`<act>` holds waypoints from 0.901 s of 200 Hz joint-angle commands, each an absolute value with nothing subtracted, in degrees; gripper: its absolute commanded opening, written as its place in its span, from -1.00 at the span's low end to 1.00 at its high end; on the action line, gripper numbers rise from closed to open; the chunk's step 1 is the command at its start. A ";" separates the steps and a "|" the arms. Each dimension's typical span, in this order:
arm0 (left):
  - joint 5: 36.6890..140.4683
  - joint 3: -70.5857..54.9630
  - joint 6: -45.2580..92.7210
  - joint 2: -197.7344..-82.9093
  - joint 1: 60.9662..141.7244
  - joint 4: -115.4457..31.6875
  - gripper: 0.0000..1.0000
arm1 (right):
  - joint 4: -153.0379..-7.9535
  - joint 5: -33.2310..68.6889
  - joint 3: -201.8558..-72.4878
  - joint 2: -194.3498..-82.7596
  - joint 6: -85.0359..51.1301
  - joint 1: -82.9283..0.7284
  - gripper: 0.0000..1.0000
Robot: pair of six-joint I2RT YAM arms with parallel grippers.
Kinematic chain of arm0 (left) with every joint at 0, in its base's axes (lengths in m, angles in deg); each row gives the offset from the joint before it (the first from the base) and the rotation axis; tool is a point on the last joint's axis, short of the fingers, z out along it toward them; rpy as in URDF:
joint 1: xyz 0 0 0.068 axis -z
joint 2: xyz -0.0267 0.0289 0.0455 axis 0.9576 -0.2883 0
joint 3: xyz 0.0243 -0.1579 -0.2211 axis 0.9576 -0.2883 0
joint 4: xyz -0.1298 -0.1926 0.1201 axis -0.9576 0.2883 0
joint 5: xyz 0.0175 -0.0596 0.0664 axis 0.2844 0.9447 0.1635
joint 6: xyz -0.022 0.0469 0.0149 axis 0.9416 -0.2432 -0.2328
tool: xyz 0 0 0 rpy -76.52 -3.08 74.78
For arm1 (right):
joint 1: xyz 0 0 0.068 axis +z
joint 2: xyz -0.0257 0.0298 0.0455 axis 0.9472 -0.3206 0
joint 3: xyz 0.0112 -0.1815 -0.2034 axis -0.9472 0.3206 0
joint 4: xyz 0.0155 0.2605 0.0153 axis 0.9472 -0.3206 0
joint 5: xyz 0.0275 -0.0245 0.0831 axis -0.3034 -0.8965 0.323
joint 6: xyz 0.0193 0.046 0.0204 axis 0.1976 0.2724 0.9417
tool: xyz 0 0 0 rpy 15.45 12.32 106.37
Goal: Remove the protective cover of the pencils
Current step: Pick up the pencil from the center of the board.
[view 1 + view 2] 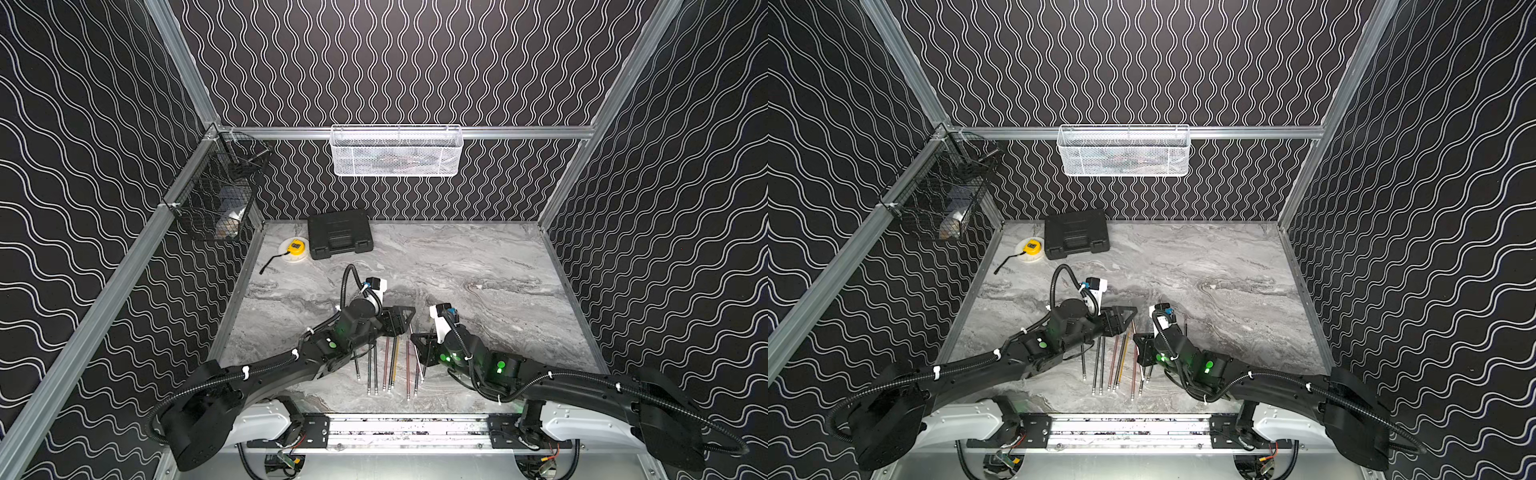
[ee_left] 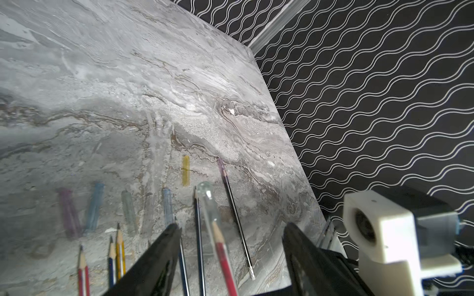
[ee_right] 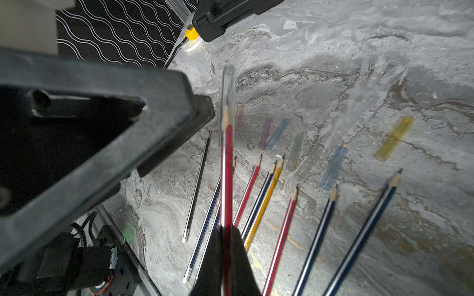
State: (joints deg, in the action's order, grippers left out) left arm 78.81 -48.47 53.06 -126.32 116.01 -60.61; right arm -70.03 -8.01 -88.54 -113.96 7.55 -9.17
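Note:
My right gripper (image 3: 227,230) is shut on a red pencil (image 3: 227,179), held off the table. A clear protective cover (image 3: 228,84) still sits over the pencil's sharpened tip. My left gripper (image 2: 232,226) is open, and the covered tip (image 2: 209,202) lies between its fingers without touching them. Several other pencils (image 1: 386,365) lie side by side on the marble table, most with bare tips. Several loose coloured covers (image 3: 277,134) lie beyond those tips, a yellow one (image 2: 186,170) among them. In both top views the two grippers (image 1: 401,320) (image 1: 1142,345) meet above the row of pencils (image 1: 1113,361).
At the back left of the table are a black case (image 1: 338,232) and a yellow tape measure (image 1: 296,248). A white mesh basket (image 1: 397,149) hangs on the back wall. A black wire basket (image 1: 216,195) hangs on the left wall.

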 commanded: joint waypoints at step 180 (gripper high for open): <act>80.96 -47.16 53.82 -129.29 115.43 -62.89 -0.47 | -66.73 -9.28 -90.20 -115.00 6.26 -6.32 -1.00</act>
